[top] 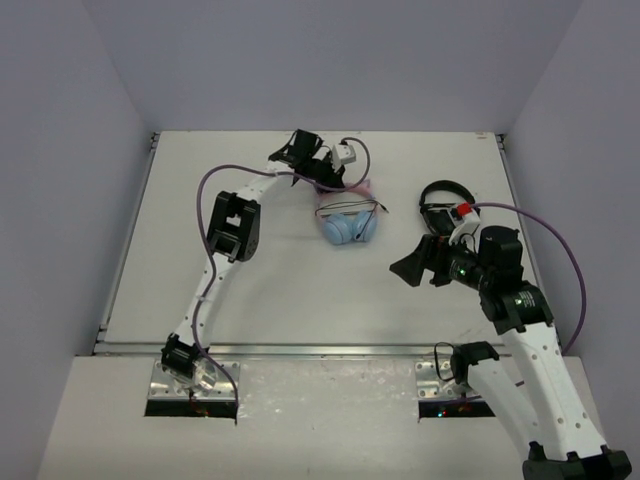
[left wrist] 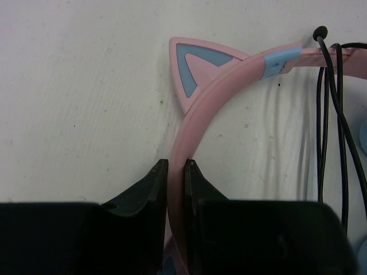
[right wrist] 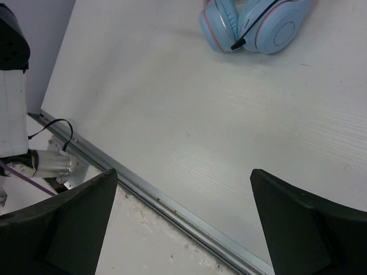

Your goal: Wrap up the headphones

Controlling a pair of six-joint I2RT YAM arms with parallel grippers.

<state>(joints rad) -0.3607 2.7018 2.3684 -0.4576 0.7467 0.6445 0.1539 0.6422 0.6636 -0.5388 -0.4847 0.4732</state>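
The headphones lie at the table's far middle, their light blue earcups [top: 348,228] side by side and nearer to me than the pink headband [top: 362,189]. My left gripper [top: 333,178] is shut on that headband [left wrist: 200,109]; in the left wrist view the black fingertips [left wrist: 157,172] pinch the pink band just below a cat ear [left wrist: 195,66]. The thin black cable [left wrist: 335,120] hangs in several loops over the band at the right. My right gripper [top: 408,268] hovers open to the right of the earcups [right wrist: 258,23], its jaws [right wrist: 183,172] wide apart with nothing between them.
All-black headphones [top: 444,198] lie at the back right, close behind my right wrist. A metal rail [right wrist: 172,201] runs along the table's front edge. The left arm's base [right wrist: 14,91] stands at the near left. Grey walls enclose the table on three sides.
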